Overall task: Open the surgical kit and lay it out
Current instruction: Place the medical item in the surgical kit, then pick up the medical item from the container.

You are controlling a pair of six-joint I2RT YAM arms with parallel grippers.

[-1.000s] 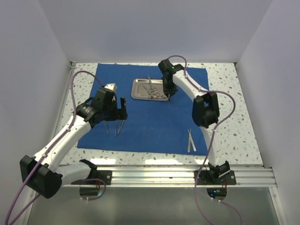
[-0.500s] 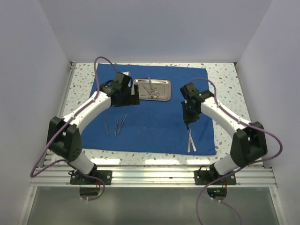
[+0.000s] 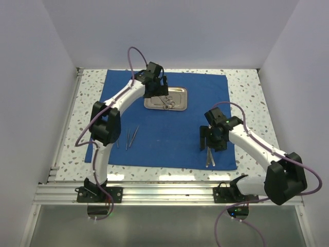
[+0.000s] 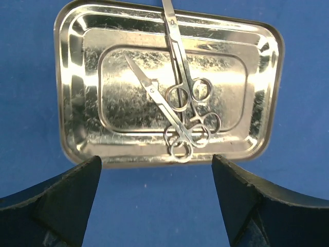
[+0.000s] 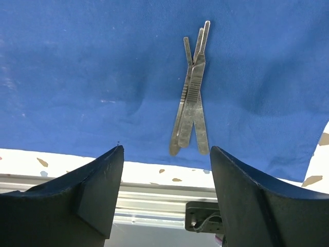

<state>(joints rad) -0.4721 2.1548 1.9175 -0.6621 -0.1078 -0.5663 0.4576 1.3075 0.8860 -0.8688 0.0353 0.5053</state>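
Lying flat on the speckled table (image 3: 247,92), the royal-blue cloth wrap (image 3: 169,139) is fully spread. The steel tray (image 4: 67,77) sits at its far middle, holding scissors (image 4: 159,100) crossed with a longer ring-handled instrument (image 4: 177,46) (perhaps a third; the rings overlap). Their long axes run from the rings, at the rim closest to the left gripper (image 4: 156,164), away toward the opposite rim. That gripper's jaws stand wide and empty just above, so the left arm is plainly nearer. The right gripper (image 5: 167,152), likewise spread with nothing in it, hovers over crossed scalpel handles near the cloth's near-right edge. More slim tools (image 3: 131,136) lie at its near left.
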